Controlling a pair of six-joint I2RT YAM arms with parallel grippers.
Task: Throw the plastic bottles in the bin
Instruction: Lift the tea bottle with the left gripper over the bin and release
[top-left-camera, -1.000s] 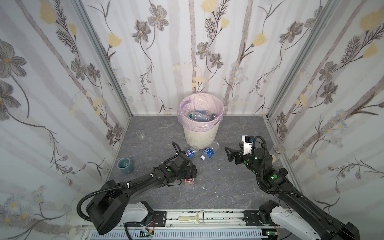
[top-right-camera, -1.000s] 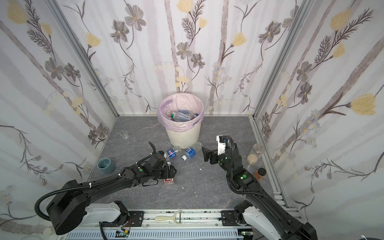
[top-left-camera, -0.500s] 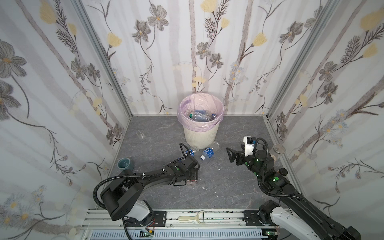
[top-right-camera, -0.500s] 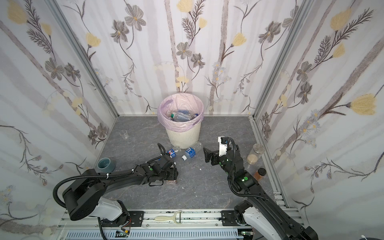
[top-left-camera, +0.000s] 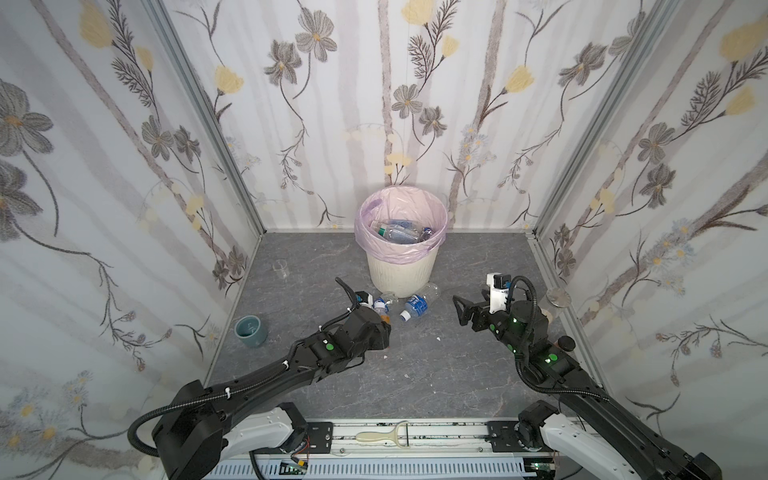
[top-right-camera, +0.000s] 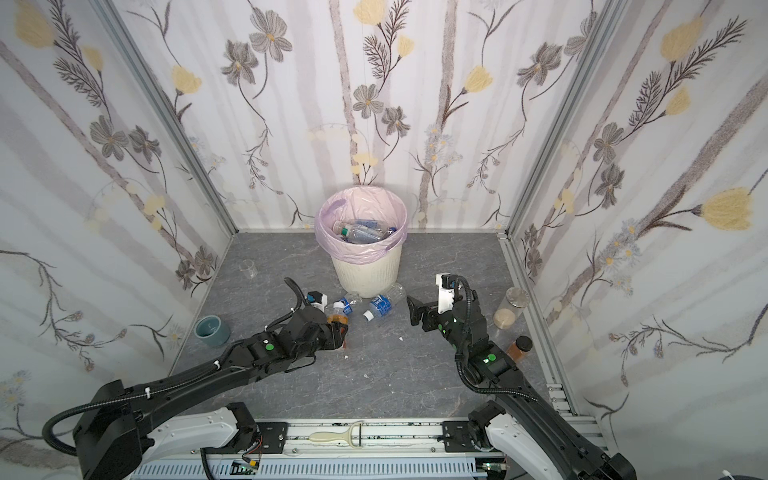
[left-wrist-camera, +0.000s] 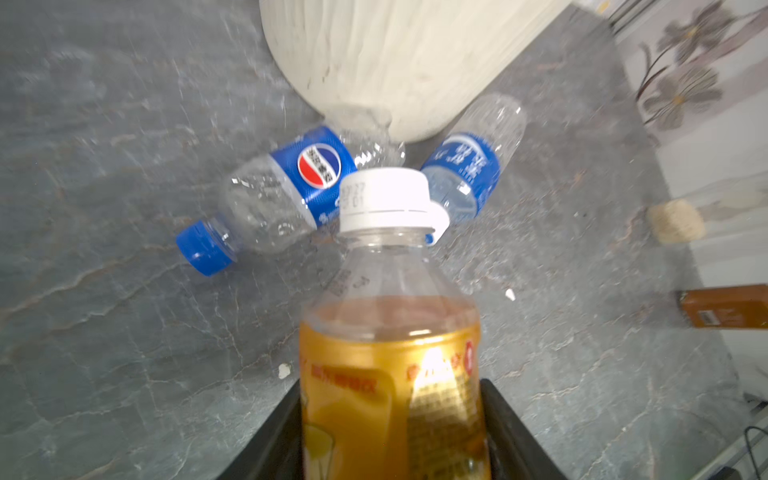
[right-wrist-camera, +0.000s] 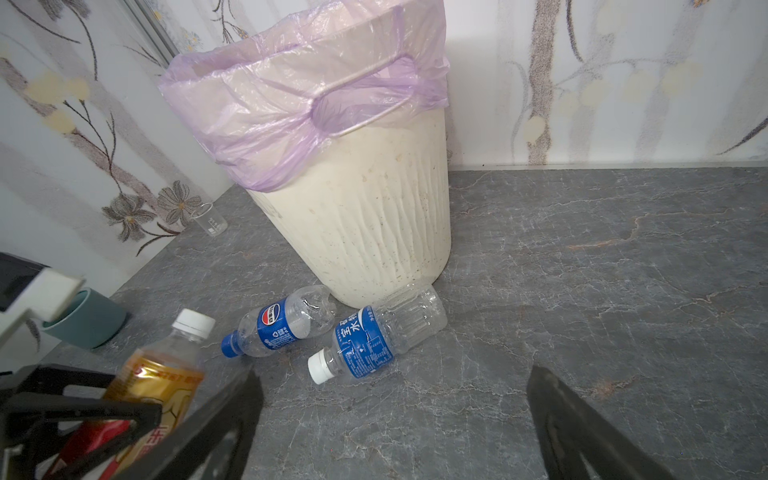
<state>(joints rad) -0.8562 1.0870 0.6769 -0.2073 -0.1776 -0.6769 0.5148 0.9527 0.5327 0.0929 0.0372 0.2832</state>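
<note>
Left pincer (left-wrist-camera: 390, 432), jaws closed low on the upright orange bottle (left-wrist-camera: 390, 374), stands near the bin (top-left-camera: 401, 266); right pincer (right-wrist-camera: 390, 415) gapes empty. Liquid weight risks slippage; swinging could scatter the two clear bottles (right-wrist-camera: 286, 326) at the bin's base.

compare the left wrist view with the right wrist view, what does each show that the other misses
Only the left wrist view: the brown jar and a clear jar with beige contents.
Only the right wrist view: the bin's pink bag, teal cup, clear cup, and the open right gripper.
Both: the bin, two blue-labelled bottles, and the orange bottle between the left gripper's fingers.
</note>
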